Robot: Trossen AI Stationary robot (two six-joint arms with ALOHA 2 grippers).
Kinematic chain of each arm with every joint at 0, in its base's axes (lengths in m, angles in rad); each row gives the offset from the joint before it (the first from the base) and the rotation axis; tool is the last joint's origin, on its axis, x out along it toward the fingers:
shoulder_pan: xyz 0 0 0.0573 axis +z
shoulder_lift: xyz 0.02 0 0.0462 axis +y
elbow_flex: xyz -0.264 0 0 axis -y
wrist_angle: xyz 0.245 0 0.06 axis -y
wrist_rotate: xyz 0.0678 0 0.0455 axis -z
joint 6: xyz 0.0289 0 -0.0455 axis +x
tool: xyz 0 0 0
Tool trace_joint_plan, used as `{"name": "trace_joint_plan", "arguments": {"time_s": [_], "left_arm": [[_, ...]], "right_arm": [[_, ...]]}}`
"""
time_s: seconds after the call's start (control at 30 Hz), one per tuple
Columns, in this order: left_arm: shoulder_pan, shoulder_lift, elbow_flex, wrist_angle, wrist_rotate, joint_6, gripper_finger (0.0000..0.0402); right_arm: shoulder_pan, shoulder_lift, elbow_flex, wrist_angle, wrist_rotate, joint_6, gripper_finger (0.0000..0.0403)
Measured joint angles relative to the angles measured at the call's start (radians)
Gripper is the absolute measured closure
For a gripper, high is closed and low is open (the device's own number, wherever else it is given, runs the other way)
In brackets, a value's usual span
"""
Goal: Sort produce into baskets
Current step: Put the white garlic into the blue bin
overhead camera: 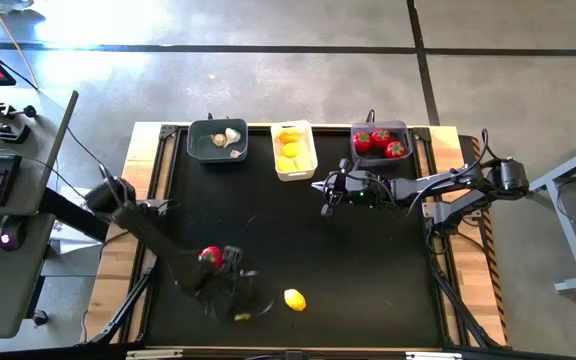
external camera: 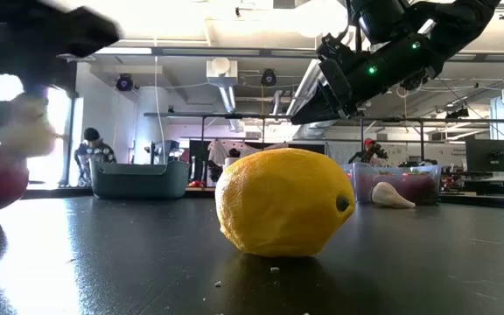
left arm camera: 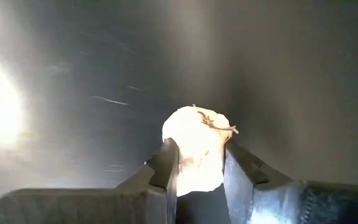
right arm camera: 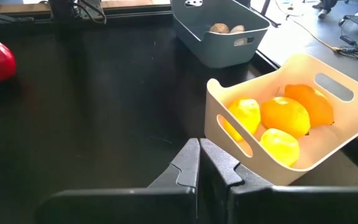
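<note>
My left gripper [left arm camera: 201,155] is shut on a whitish garlic piece [left arm camera: 194,146] near the table's front left; in the high view the arm [overhead camera: 230,285] hides it. A red tomato [overhead camera: 211,256] lies just beside that gripper and a lemon [overhead camera: 294,299] rests on the mat to its right. At the far edge stand three baskets: a grey one [overhead camera: 200,150] with garlic, a white one [overhead camera: 308,168] with lemons, and a grey one [overhead camera: 404,128] with tomatoes. My right gripper [overhead camera: 328,195] hovers shut in front of the white basket [right arm camera: 229,93], holding nothing. My left gripper pinches the garlic piece by two opposite sides [left arm camera: 182,155] between its two fingers, with the stem end [left arm camera: 216,124] pointing away from the wrist. The fingers slant down from above. In the low view the garlic piece [external camera: 24,127] hangs clear of the table.
A small yellow patch shows on my left gripper. The black mat [overhead camera: 368,270] is bare between the lemon and the baskets, except for a whitish garlic in front of the tomato basket. A wooden frame [overhead camera: 138,170] borders the mat. People and desks stand in the room behind.
</note>
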Motion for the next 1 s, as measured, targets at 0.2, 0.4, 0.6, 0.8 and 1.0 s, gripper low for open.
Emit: {"name": "trace_joint_plan", "arguments": {"time_s": [0.2,0.4,0.6,0.8,1.0], "left_arm": [[0.171,-0.174,0.000,-0.100,-0.119,0.089,0.0328],[0.449,-0.346,0.000,-0.228,-0.232,0.163,0.0328],[0.789,-0.426,0.000,-0.220,-0.223,0.351,0.0329],[1.141,-0.424,-0.022,-0.105,-0.091,0.557,0.0329],[1.379,-0.412,-0.132,0.127,0.074,0.759,0.0329]], "right_arm": [[0.000,0.000,0.000,-0.003,0.000,-0.002,0.0403],[0.000,0.000,0.000,-0.003,0.000,-0.002,0.0403],[0.000,0.000,0.000,-0.001,0.000,-0.003,0.0403],[0.000,0.000,0.000,-0.002,0.001,-0.011,0.0403],[-0.009,0.000,0.000,0.002,0.005,-0.054,0.0403]]}}
